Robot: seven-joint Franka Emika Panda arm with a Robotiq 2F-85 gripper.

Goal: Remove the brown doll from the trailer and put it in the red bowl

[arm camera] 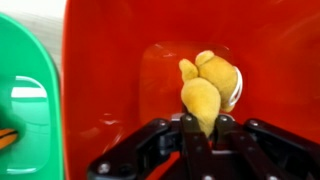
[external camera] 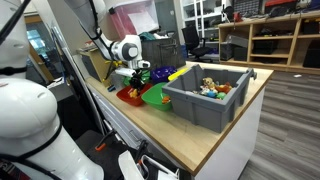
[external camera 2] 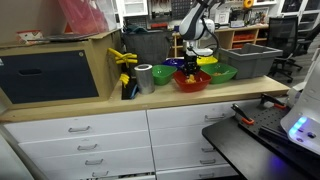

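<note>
Setting: a cluttered workshop with shelving behind; a wooden countertop [external camera: 215,145] on white drawers [external camera 2: 100,140].
Brown doll: a small tan-brown soft toy [arm camera: 208,88] with rounded, lobed parts, seen clearly only in the wrist view.
Doll, what is hidden: its lower end disappears between the fingers; a pale patch at its right edge is too blurred to name; both exterior views show it only as a small yellow-tan blob at the gripper.
Doll, position: inside the rim of the red bowl [arm camera: 120,70], over the bowl's floor; whether it touches the floor cannot be told.
Gripper: the gripper [arm camera: 207,128] comes in from the bottom edge of the wrist view, its dark fingers [arm camera: 190,135] pressed against the doll from both sides.
Gripper, from outside: it hangs just above the red bowl in both exterior views [external camera: 135,72] [external camera 2: 193,62].
Red bowl: shallow and squarish with rounded corners, standing on the countertop [external camera: 128,95] [external camera 2: 192,82]; the wrist view cuts off its rim at top and right.
Green bowl: just beside the red one [arm camera: 25,90] [external camera: 152,97] [external camera 2: 222,73].
Trailer: the big grey ribbed bin [external camera: 205,105] [external camera 2: 250,62] stands beyond the green bowl, holding a jumble of small toys [external camera: 212,88] too small to identify.
Purple bowl: behind the others [external camera: 160,75], partly covered.
</note>
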